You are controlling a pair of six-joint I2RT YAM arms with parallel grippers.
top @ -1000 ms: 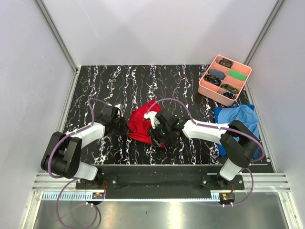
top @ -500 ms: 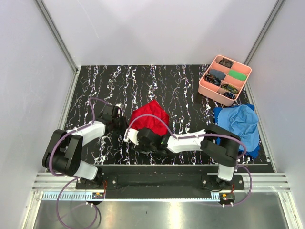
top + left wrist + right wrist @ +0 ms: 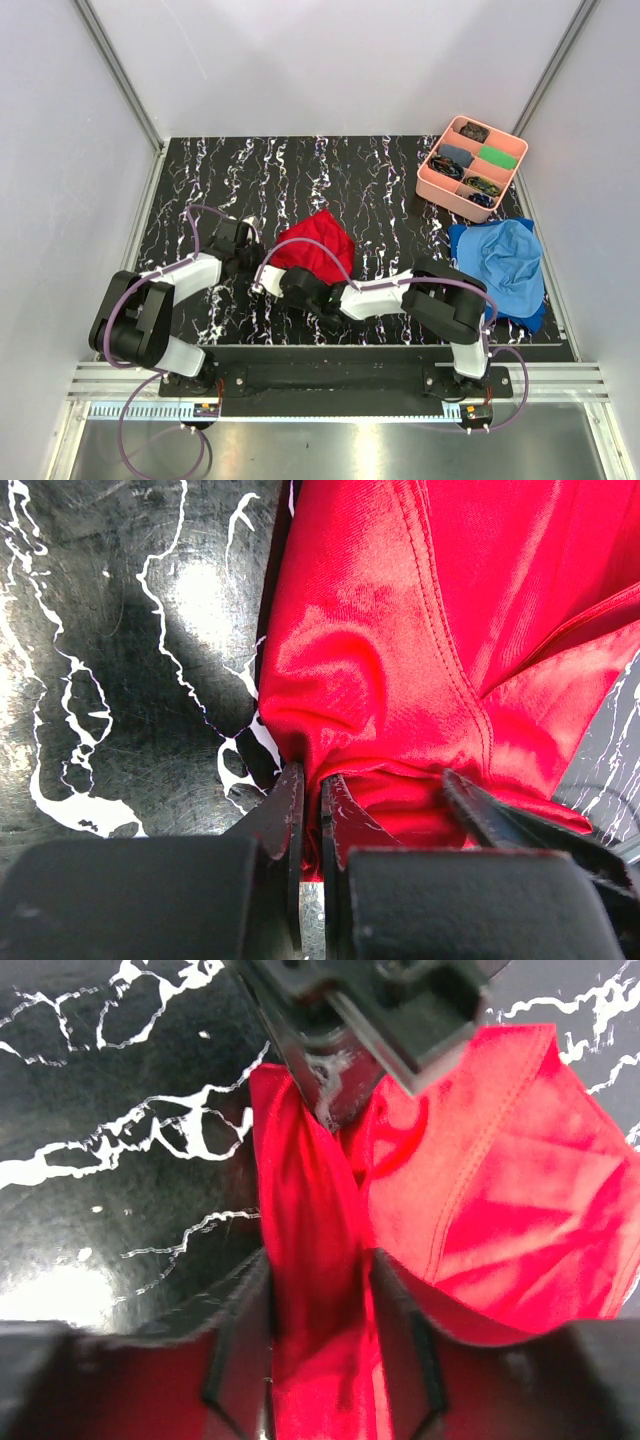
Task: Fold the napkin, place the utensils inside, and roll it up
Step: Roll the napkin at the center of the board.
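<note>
- Far left: the left gripper (image 3: 312,783), jaws pressed together on a thin fold at the left-hand edge of the napkin (image 3: 318,245), low against the desk (image 3: 300,170).
- Just to its right: the right gripper (image 3: 318,1275), jaws part spread astride a raised ridge of the same red cloth, close in front of the other arm's pinch. Not yet squeezing that ridge, only flanking it.
- Napkin itself: near the middle of the desk, somewhat towards the front. Bunched into a rumpled, roughly pointed heap rather than laid flat. Bright red with a slight sheen, a stitched hem showing along one layer, soft creases and overlapping layers in both wrist views.
- Progress, as a judgement: early, with the folding apparently in hand and no tidy fold yet to show for it. Nothing rolled.
- No utensils visible in any view; hidden under the cloth or lying elsewhere, cannot say which. Placing them inside and rolling up both left to do.
- Further right, well apart from the work: a pink tray (image 3: 448,200) of compartments at the back right corner, and a blue cloth (image 3: 505,260) at the desk's right edge, neither touched by an arm.
</note>
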